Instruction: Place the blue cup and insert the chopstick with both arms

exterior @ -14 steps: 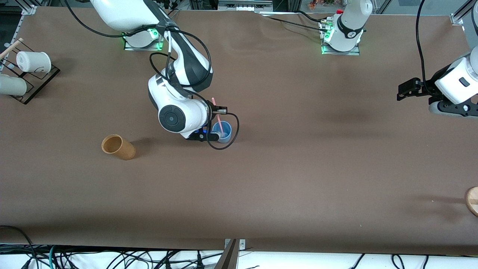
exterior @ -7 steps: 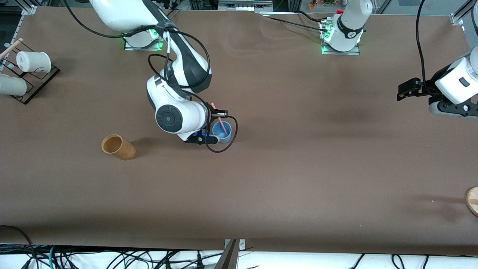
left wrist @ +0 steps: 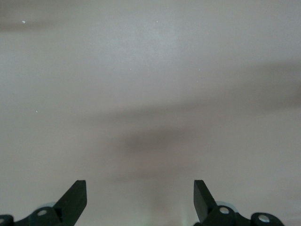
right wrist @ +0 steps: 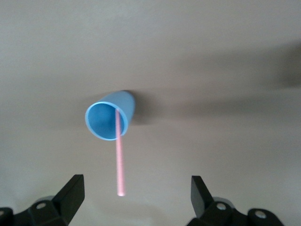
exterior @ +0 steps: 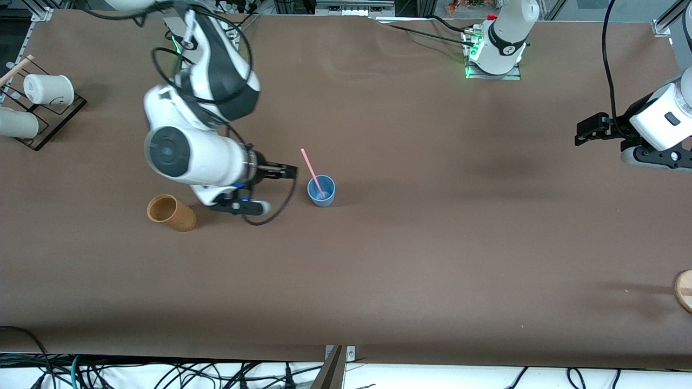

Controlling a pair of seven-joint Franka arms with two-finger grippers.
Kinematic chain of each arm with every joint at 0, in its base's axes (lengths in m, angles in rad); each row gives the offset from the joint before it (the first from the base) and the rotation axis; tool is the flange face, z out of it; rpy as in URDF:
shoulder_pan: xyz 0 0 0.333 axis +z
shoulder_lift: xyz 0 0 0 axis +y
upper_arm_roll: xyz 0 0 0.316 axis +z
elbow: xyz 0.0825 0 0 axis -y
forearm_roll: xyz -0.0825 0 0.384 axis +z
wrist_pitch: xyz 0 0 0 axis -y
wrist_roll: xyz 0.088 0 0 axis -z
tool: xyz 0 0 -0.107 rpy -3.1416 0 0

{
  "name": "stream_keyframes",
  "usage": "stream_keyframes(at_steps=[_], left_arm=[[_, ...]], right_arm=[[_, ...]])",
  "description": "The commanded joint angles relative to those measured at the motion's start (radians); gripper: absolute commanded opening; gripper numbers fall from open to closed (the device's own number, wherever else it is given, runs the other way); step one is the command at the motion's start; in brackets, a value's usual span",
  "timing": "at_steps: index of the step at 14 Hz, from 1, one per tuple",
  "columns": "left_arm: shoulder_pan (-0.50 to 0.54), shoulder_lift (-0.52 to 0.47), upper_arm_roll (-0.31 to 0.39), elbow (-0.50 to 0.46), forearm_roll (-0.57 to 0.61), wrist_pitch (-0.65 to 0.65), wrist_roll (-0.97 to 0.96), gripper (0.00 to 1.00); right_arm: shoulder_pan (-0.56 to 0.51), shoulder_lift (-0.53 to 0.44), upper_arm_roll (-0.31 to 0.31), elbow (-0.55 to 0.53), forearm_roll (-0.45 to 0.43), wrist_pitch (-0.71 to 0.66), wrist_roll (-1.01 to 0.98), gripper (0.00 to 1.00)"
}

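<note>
The blue cup stands upright near the middle of the table. The pale-pink chopstick stands in it and leans on the rim, its top tilted toward the robots' bases. Both show in the right wrist view: the cup and the chopstick. My right gripper is open and empty, in the air beside the cup toward the right arm's end. In its wrist view the gripper has its jaws wide apart. My left gripper is open and empty, waiting over the left arm's end of the table, and its wrist view shows only bare table.
A tan-brown cup stands upright toward the right arm's end, close under the right arm's wrist. A black rack with white cups stands at that end's edge. A round wooden piece lies at the left arm's end.
My right gripper let go of the chopstick, which now rests in the blue cup. The gripper drew back from the cup toward the right arm's end. The left arm has not moved.
</note>
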Motion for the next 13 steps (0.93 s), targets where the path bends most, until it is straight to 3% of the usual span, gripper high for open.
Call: stream_keyframes(at_steps=[1, 5, 8, 11, 13], left_arm=[[0.003, 0.012, 0.002, 0.019, 0.001, -0.005, 0.023, 1.00], [0.003, 0.012, 0.002, 0.020, 0.001, -0.005, 0.023, 1.00], [0.002, 0.012, 0.002, 0.020, 0.001, -0.005, 0.023, 1.00], [0.002, 0.012, 0.002, 0.019, 0.001, -0.005, 0.023, 1.00], [0.002, 0.014, 0.002, 0.019, 0.001, -0.005, 0.023, 1.00]], right_arm=[[0.002, -0.046, -0.065, -0.009, -0.056, -0.019, -0.093, 1.00], [0.006, -0.116, -0.157, -0.007, -0.191, -0.124, -0.205, 1.00], [-0.068, -0.236, -0.158, -0.079, -0.177, -0.164, -0.222, 1.00], [-0.217, -0.313, -0.055, -0.119, -0.235, -0.147, -0.353, 1.00], [-0.305, -0.394, 0.021, -0.258, -0.308, -0.037, -0.458, 1.00]])
